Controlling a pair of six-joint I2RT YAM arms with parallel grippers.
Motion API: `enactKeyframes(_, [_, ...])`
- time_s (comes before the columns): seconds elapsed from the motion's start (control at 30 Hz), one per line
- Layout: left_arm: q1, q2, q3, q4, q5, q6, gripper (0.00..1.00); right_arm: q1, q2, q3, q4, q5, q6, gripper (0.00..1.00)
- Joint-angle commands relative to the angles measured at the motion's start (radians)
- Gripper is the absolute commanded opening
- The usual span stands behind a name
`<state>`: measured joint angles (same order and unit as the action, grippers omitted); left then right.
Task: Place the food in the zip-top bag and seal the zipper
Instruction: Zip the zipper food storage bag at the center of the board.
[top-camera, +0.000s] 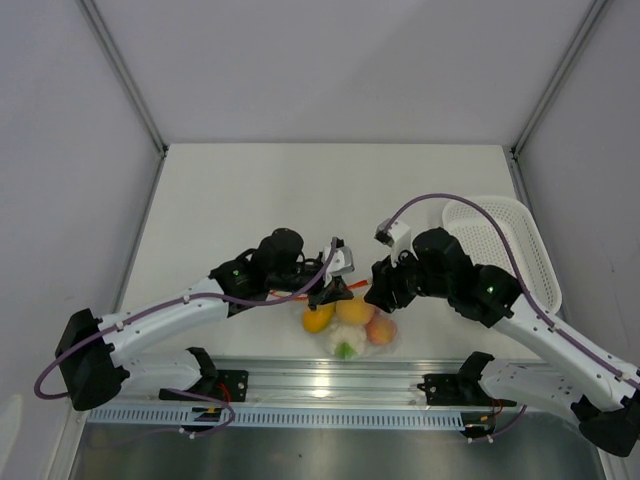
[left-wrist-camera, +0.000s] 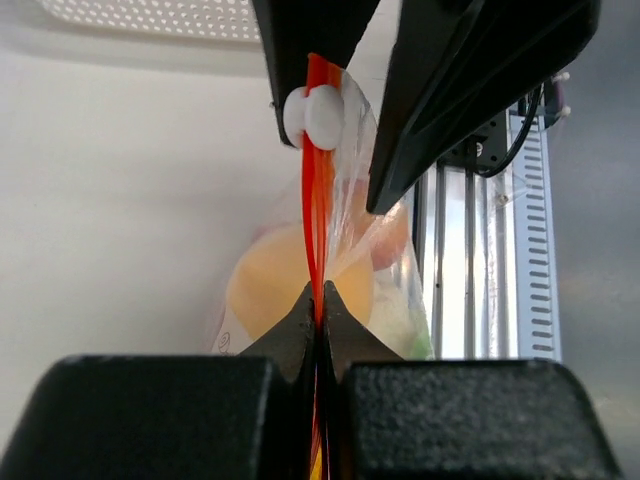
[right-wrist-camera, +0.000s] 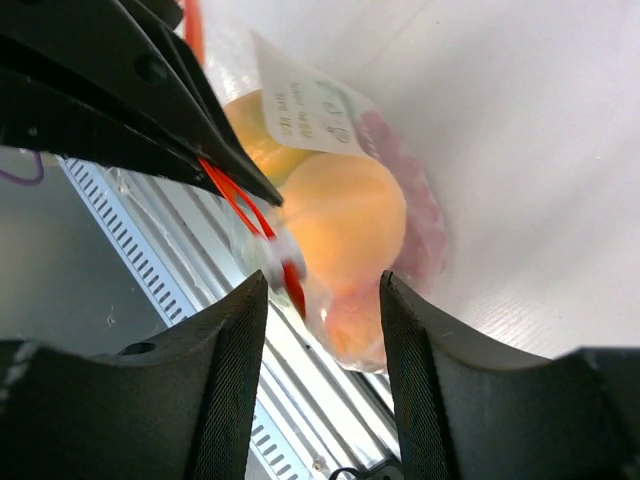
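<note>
The clear zip-top bag (top-camera: 352, 325) lies at the table's near edge and holds the food: a yellow fruit (top-camera: 318, 318), orange fruits (top-camera: 356, 309) and a white-green vegetable piece (top-camera: 346, 346). In the right wrist view an orange fruit (right-wrist-camera: 340, 220) and the red berry cluster (right-wrist-camera: 412, 200) show inside it. My left gripper (top-camera: 335, 286) (left-wrist-camera: 320, 305) is shut on the red-orange zipper (left-wrist-camera: 318, 200). My right gripper (top-camera: 378, 292) (right-wrist-camera: 322, 285) is open, its fingers (left-wrist-camera: 450, 90) on either side of the zipper's white end piece (left-wrist-camera: 312, 115) (right-wrist-camera: 272, 252).
The white perforated basket (top-camera: 510, 240) stands at the right, and its edge shows in the left wrist view (left-wrist-camera: 150, 15). A metal rail (top-camera: 320, 385) runs along the near edge just below the bag. Both arms meet over the bag.
</note>
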<state>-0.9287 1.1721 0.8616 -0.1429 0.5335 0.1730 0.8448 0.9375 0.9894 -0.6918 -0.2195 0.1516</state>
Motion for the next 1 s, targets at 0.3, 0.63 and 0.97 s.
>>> enactKeyframes(0.3, [0.002, -0.094, -0.039, 0.031, 0.029, -0.234, 0.01, -0.016, -0.128, -0.095, 0.158, -0.024, 0.066, 0.40])
enactKeyframes(0.63, [0.004, -0.100, -0.058, 0.031, 0.023, -0.237, 0.01, -0.023, -0.089, -0.106, 0.255, -0.121, 0.056, 0.27])
enactKeyframes(0.97, [0.004, -0.078, -0.053, 0.011, -0.027, -0.236, 0.01, -0.024, -0.091, -0.100, 0.262, -0.156, 0.045, 0.00])
